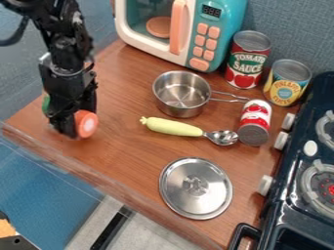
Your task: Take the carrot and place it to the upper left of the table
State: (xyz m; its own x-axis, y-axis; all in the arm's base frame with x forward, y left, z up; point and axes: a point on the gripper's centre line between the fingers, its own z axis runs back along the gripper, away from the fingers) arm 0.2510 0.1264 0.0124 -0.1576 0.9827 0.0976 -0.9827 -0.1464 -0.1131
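At the left side of the tabletop [124, 146], near its front edge, we see the carrot [87, 124] in the hand [79, 121]. The hand hangs down from the upper left, its fingers closed around the carrot's middle, with only a carrot's thickness between them. They hide much of its body. We find its long axis running aslant from upper left to lower right: the green top [46, 104] shows at the upper left of the fingers, and the round orange end, pale at its centre, faces lower right, toward us. We cannot tell whether the carrot touches the wood.

Behind, to the right, a teal and white toy microwave [219, 34] stands at the back, with two upright cans, one red [248, 61] and one yellow [287, 83], beside it. In the middle we have a metal pan [182, 95], its handle pointing right. Below it lies a spoon with a pale yellow, vegetable-shaped handle, with a smaller red and white can [254, 122] on its side just beyond. A round metal lid [196, 188] lies nearer us, and a dark toy stove [297, 161] stands along the right.
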